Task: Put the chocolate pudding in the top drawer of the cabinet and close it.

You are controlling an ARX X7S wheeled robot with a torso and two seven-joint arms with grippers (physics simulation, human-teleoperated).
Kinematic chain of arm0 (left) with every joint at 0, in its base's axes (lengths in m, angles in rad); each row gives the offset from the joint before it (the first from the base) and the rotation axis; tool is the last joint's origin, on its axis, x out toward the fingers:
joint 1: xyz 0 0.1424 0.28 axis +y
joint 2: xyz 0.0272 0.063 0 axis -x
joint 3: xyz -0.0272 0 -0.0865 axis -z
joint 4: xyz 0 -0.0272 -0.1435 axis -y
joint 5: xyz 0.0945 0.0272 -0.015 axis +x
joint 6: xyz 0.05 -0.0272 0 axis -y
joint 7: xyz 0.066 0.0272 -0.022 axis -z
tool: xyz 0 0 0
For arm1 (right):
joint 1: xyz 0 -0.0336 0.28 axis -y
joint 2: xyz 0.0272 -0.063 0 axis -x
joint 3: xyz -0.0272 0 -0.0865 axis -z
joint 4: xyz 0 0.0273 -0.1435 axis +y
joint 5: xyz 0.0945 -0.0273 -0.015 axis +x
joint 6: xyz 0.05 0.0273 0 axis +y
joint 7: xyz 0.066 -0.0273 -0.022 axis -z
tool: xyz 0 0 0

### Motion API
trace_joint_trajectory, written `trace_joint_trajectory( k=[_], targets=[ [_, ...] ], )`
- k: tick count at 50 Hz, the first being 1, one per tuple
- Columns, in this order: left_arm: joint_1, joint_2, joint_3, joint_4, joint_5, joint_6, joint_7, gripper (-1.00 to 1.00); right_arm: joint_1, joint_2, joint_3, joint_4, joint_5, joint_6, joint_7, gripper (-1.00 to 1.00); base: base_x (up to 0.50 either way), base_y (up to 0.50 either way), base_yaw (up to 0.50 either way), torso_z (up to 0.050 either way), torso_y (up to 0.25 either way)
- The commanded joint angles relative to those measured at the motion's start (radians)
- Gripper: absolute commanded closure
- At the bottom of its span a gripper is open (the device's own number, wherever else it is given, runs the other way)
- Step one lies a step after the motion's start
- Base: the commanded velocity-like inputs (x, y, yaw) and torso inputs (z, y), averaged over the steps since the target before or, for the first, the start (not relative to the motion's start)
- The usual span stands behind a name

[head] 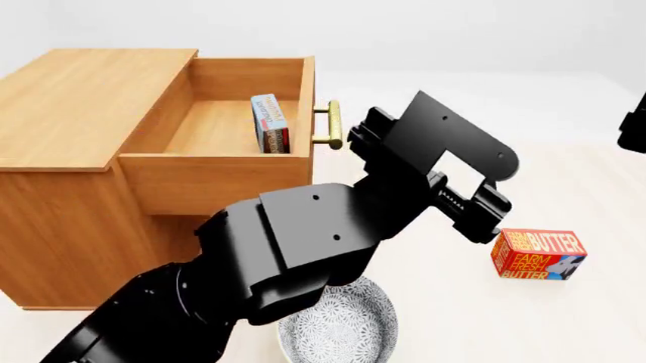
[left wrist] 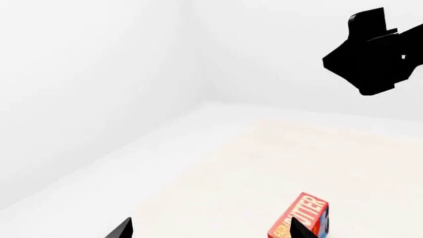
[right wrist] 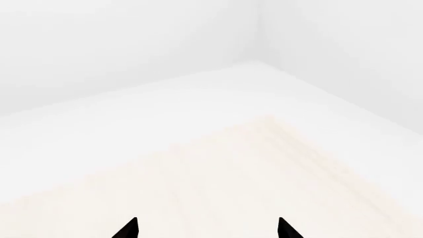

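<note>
The chocolate pudding (head: 269,123), a thin box with a blue edge, stands on edge inside the open top drawer (head: 217,125) of the light wooden cabinet (head: 81,98), leaning by the drawer's front panel. The drawer's brass bar handle (head: 330,125) points toward my left arm. My left gripper (left wrist: 208,230) is open and empty; its wrist hovers in front of the handle in the head view, its fingertips hidden there. My right gripper (right wrist: 207,229) is open and empty over bare floor; only a sliver of that arm (head: 634,125) shows at the head view's right edge.
A red-orange "BUTTER" box (head: 538,254) lies on the pale floor to the right; it also shows in the left wrist view (left wrist: 300,217). A patterned grey bowl (head: 338,321) sits low in front, partly behind my left arm. White walls stand beyond.
</note>
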Motion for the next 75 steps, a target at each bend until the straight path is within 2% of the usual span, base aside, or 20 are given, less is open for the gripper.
trace_joint_trajectory(
  k=[1, 20, 35, 59, 67, 75],
  targets=[
    [0.053, -0.002, 0.052, -0.047, 0.013, 0.07, 0.034, -1.0, -0.021, 0.004, -0.004, -0.004, -0.002, -0.013, 0.003, -1.0, 0.0, 0.0, 0.0, 0.0, 0.0],
    [0.102, -0.017, 0.058, -0.153, 0.002, 0.152, 0.061, -1.0, -0.046, -0.013, -0.005, 0.001, -0.004, -0.031, 0.001, -1.0, 0.0, 0.0, 0.0, 0.0, 0.0],
    [0.138, -0.052, 0.007, -0.249, 0.008, 0.246, 0.051, -1.0, -0.055, -0.036, 0.0, 0.011, -0.002, -0.036, 0.0, -1.0, 0.0, 0.0, 0.0, 0.0, 0.0],
    [0.157, -0.112, -0.007, -0.286, 0.015, 0.286, 0.054, -1.0, -0.081, -0.032, 0.005, 0.001, -0.002, -0.063, 0.0, -1.0, 0.0, 0.0, 0.0, 0.0, 0.0],
    [0.157, -0.157, -0.026, -0.311, 0.016, 0.303, 0.068, -1.0, -0.098, -0.024, 0.004, -0.006, -0.004, -0.081, -0.005, -1.0, 0.0, 0.0, 0.0, 0.0, 0.0],
    [0.15, -0.235, -0.045, -0.304, 0.017, 0.31, 0.086, -1.0, -0.12, -0.022, 0.001, -0.011, -0.003, -0.106, -0.008, -1.0, 0.0, 0.0, 0.0, 0.0, 0.0]
  ],
)
